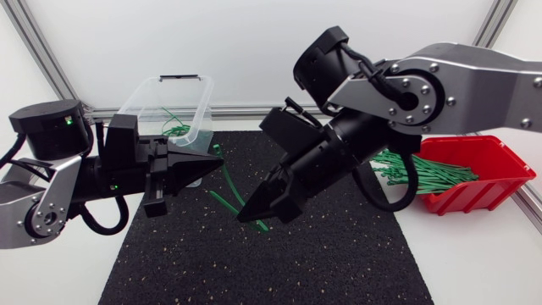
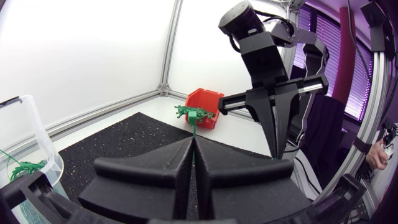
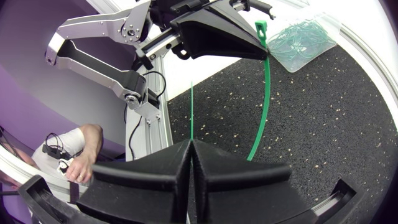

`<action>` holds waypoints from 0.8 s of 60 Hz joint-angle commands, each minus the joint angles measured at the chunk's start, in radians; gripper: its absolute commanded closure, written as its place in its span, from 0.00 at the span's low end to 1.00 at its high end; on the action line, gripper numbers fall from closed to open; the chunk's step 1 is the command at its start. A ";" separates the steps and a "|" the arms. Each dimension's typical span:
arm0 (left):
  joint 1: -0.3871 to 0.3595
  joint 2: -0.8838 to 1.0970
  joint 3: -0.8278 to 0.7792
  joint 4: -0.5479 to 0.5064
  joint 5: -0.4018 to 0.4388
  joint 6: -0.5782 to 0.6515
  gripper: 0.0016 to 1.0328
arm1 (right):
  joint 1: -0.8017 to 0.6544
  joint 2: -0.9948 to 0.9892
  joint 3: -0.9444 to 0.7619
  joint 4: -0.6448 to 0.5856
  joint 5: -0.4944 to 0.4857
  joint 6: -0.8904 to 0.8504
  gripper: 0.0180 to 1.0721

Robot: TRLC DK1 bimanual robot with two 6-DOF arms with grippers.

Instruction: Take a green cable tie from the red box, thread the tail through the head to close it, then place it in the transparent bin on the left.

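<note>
The green cable tie hangs in the air over the black mat, between the two arms. The left claw is pressed together and pinches the tie near its head. The right claw is pressed together too. It pinches the tie near the thin tail, and a bit of tail sticks out past its fingers. The long middle part bows in a curve between the two claws.

I think the tie is very light. It is thin and bendy, but springy, so it wants to flip back straight. It looks smooth, so it may slip or twist in a loose grip. It will not break easily. The best place to hold it is close to each end, one claw right by the head and one right by the tail tip. That way the floppy part past the fingers is short and the tail can be aimed into the small hole. The tail is not in the head yet, as far as I can see.

The transparent bin sits on the counter behind the left claw. A few green ties lie in it. The red box sits well apart on the right side, with a pile of straight green ties in it.
</note>
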 commanded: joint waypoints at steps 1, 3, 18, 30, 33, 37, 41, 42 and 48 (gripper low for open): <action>-0.013 -0.011 -0.025 0.021 -0.002 -0.007 0.97 | -0.005 0.020 0.076 -0.064 -0.020 0.021 0.95; -0.016 -0.011 -0.025 0.021 -0.004 -0.010 0.97 | -0.005 0.031 0.108 -0.104 -0.021 0.021 0.95; -0.030 -0.077 -0.007 0.021 -0.008 -0.072 0.97 | -0.048 0.080 0.237 -0.263 -0.076 0.020 0.95; -0.060 -0.083 0.004 0.021 -0.036 -0.082 0.97 | -0.082 0.069 0.249 -0.256 -0.053 0.017 0.95; -0.062 -0.083 0.004 0.021 -0.038 -0.084 0.97 | -0.080 0.063 0.245 -0.253 -0.027 0.032 0.95; -0.062 -0.083 0.006 0.021 -0.038 -0.090 0.97 | -0.077 0.028 0.229 -0.213 -0.029 0.115 0.95; -0.064 -0.083 0.006 0.021 -0.038 -0.095 0.97 | -0.070 -0.024 0.193 -0.124 -0.018 0.257 0.95; -0.064 -0.083 0.004 0.021 -0.038 -0.095 0.97 | -0.071 -0.033 0.182 -0.099 -0.012 0.297 0.95; -0.065 -0.086 0.004 0.021 -0.039 -0.099 0.97 | -0.059 -0.072 0.157 -0.045 0.003 0.392 0.95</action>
